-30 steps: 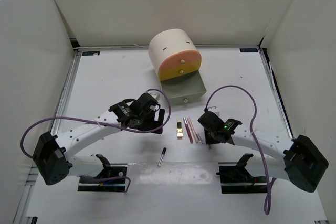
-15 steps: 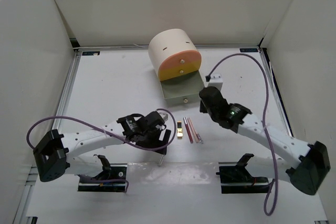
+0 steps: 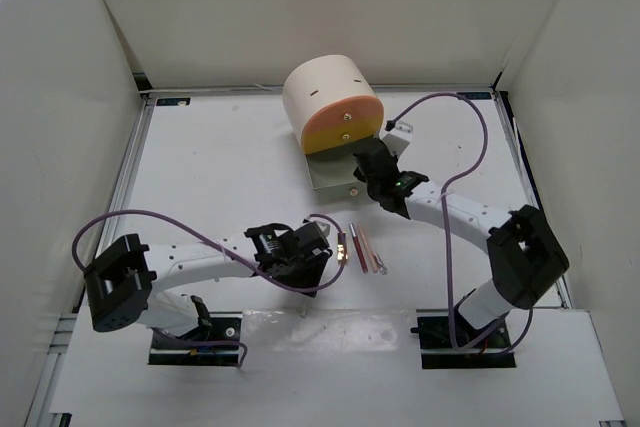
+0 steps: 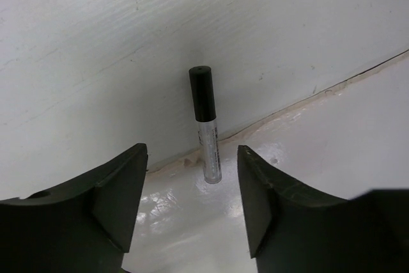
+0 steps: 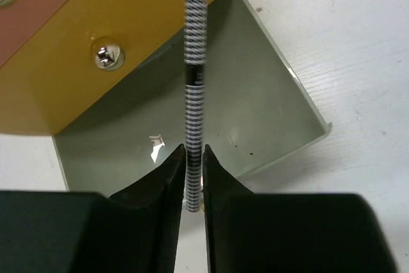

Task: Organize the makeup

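White table (image 3: 200,167): the right gripper (image 5: 192,158), clamped on the striped pencil (image 5: 194,62), has swung far and now holds it over the open drawer (image 5: 268,94), ready for release. The left gripper (image 4: 192,158), jaws apart and empty, now straddles the black-capped tube (image 4: 206,119) at the near edge.

Bright, even light falls from above on the white desk (image 3: 220,157), leaving only soft shadows. Just below the tube (image 4: 206,126) a glossy patch glares. Beside it, the fingers (image 4: 115,202) of the left hand (image 4: 192,158) loom dark and blurred.
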Controlling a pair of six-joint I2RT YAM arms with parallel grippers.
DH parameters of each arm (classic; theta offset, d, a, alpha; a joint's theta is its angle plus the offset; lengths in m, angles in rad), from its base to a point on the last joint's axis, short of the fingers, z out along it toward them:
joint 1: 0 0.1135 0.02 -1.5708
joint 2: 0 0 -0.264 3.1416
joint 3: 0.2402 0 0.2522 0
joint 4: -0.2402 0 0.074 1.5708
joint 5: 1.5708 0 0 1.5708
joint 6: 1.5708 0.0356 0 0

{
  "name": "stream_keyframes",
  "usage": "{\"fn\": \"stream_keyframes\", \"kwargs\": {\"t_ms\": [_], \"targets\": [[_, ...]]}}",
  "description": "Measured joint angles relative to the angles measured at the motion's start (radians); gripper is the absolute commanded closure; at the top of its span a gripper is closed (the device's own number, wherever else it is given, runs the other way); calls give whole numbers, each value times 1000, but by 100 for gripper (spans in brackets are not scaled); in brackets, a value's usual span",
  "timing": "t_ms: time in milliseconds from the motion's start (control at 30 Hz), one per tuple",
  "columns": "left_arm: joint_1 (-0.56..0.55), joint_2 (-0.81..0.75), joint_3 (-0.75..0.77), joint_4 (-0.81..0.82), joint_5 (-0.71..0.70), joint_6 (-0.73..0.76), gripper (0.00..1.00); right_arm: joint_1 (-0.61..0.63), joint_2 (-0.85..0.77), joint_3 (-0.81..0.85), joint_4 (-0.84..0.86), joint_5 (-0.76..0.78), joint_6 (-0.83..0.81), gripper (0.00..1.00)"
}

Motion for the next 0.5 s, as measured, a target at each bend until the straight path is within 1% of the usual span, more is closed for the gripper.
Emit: {"fn": "stream_keyframes", "kwargs": {"t_ms": [33,100,200,233,300,400,500], "targets": [[0,0,0,5,-2,-2,35,-2,19,5,5,1,16,72],[0,3,-1,11,-6,-2,40,-6,50,22,5,2,37,68],[-4,19,-3,24,-9,-4,42,-9,77,54,-7,-9,61,51],[-7,28,-4,27,-9,-4,42,-9,77,61,-14,-13,65,48],[-15,46,-5,31,-11,-6,44,-9,72,68,-20,-19,65,45],[-23,60,-13,38,-13,-8,47,-9,42,67,-45,-32,53,38],[-26,66,-28,47,-13,-9,48,-10,-42,56,-82,-30,39,34]]}}
